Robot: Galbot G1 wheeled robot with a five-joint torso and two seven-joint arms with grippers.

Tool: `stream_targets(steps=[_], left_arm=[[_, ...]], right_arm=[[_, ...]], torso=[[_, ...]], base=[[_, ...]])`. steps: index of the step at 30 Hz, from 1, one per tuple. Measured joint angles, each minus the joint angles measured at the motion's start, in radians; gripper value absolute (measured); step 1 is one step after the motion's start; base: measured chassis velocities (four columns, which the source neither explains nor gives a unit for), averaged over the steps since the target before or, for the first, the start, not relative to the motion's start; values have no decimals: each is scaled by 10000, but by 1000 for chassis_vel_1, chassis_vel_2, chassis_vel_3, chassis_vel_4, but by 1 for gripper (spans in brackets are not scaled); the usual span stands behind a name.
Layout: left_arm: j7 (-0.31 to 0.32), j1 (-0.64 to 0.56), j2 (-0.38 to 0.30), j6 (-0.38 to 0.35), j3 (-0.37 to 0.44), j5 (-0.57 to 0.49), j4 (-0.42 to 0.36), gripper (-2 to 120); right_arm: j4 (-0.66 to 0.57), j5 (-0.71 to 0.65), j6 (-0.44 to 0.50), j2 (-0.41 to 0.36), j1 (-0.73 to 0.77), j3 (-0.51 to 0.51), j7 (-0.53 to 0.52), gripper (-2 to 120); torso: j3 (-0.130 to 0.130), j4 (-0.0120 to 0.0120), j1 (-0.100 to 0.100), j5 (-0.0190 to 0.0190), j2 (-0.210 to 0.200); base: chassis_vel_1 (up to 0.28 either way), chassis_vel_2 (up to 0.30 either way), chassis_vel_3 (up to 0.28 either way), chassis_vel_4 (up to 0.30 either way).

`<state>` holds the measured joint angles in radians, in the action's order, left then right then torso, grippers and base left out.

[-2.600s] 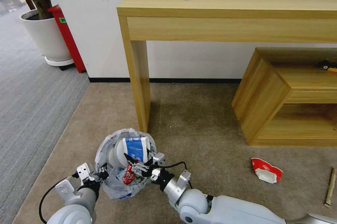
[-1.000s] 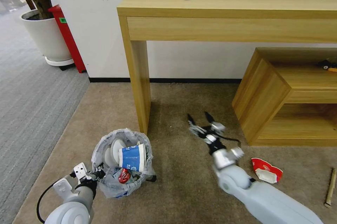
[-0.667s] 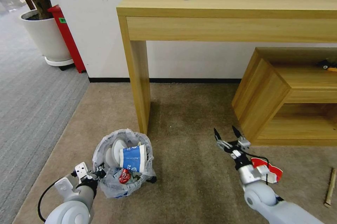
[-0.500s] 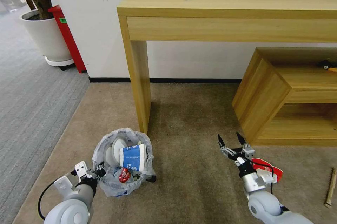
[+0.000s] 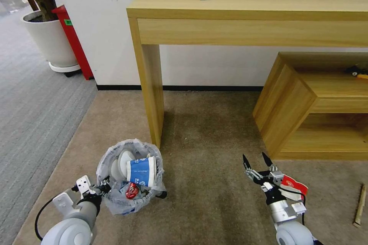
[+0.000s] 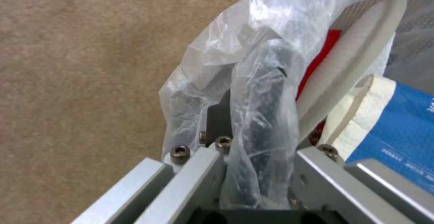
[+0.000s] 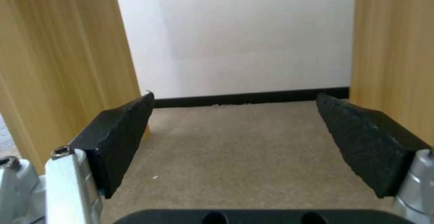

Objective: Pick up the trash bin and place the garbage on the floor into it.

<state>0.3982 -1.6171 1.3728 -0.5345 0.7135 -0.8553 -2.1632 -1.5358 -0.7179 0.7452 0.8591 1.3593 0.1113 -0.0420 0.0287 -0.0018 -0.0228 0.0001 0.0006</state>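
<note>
The trash bin [image 5: 128, 178], black with a crinkled plastic bag over its rim, is low on the left of the beige floor [image 5: 207, 137]. My left gripper [image 5: 102, 190] is shut on its near rim [image 6: 260, 115]. Inside lie a blue-white carton [image 5: 141, 171] [image 6: 393, 132], a white slipper [image 5: 122, 161] [image 6: 361, 61] and a red wrapper [image 5: 131, 190]. My right gripper [image 5: 255, 159] [image 7: 235, 98] hangs open over bare carpet with nothing between its fingers [image 7: 120, 132]. Just right of its wrist lies a red-white cup [image 5: 296, 184], partly hidden. A wooden stick [image 5: 359, 204] lies at the far right.
A wooden table [image 5: 245, 7] stands against the wall, with its leg [image 5: 151, 95] just behind the bin. To the right sits a low wooden shelf [image 5: 303, 107]. A white plant pot [image 5: 50, 38] and a red stand [image 5: 73, 41] are on the grey ribbed carpet [image 5: 30, 114] at left.
My right gripper held the blue-white carton over the bin, let it go, then swung right and opened near the red-white cup. The bin has shifted slightly to the left.
</note>
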Motion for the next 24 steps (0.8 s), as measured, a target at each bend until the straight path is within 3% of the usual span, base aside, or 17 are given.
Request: stream_targets(steps=[12,16,24], left_arm=[[2,-159,62,2,45,18,-171,0],[-23,-230,108,3,40,47,-238,0],[-31,-266,161,11,145,66,-339,0]], right_arm=[[-75,234,196,39,182,117,92,88],[-91,321,252,46,205,99,72,99],[14,808,363,98,392,63,-88,100]], torso=[[0,-2,0,4,0],[1,-3,0,7,1],[1,0,0,-2,0]], base=[[-212,-212,197,219],[-209,-197,199,218],[-34,-22,32,32]])
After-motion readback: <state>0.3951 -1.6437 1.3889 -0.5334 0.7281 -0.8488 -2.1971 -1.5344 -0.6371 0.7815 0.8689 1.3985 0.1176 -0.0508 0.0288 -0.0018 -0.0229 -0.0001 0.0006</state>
